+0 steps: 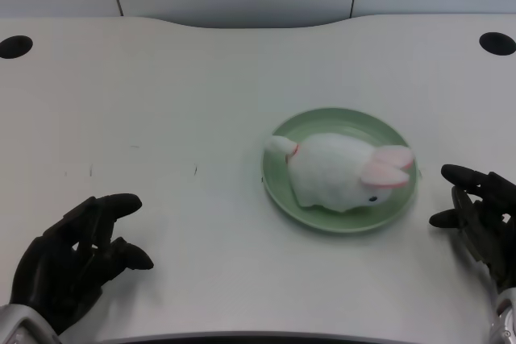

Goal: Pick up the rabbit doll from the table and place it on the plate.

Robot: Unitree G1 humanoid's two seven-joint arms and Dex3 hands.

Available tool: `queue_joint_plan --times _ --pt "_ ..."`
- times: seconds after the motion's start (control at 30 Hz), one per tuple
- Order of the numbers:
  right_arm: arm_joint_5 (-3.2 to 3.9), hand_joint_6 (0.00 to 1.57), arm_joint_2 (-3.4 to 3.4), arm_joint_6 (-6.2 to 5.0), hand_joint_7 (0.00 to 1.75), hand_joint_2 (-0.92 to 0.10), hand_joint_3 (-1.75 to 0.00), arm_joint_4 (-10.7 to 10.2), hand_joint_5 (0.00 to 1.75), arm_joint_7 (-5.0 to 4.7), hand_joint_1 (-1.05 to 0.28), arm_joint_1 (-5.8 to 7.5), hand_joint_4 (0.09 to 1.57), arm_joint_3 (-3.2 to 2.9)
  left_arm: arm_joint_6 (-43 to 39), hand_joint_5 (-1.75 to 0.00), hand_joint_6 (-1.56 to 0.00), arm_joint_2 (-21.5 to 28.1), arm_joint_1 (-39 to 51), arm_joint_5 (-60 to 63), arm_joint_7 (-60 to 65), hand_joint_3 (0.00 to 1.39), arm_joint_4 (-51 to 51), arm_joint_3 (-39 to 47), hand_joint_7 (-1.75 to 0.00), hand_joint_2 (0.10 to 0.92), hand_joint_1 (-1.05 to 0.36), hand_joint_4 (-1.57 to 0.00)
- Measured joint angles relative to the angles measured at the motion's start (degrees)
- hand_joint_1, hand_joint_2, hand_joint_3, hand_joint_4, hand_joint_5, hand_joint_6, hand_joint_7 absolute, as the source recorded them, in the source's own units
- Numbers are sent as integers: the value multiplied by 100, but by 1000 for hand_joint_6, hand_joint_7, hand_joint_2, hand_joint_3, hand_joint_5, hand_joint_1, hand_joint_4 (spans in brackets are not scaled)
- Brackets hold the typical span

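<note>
The white rabbit doll (343, 172) with pink ears lies on the green plate (322, 123), its head toward the right. My left hand (72, 259) is low at the bottom left near the table's front edge, far from the plate. Its fingers are mostly closed and hold nothing.
My right hand (481, 219) rests at the bottom right, just beside the plate's right rim. Two dark round holes (14, 46) (496, 43) sit in the table's far corners. A grey wall panel runs behind the table.
</note>
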Motion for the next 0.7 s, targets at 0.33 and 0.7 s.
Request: queue_joint_plan --times 0.33,0.7 --pt "40 933 1 7 316 -921 -310 79 960 126 -383 -36 937 -79 -286 -1745 -519 -16 -38 79 -4 548 219 20 -1360 921 -575 -600" --pt "-40 945 111 -30 301 -921 -306 76 974 -8 -384 -50 908 -47 -271 -1718 -510 109 -106 65 -19 508 363 124 -1359 921 -577 -616"
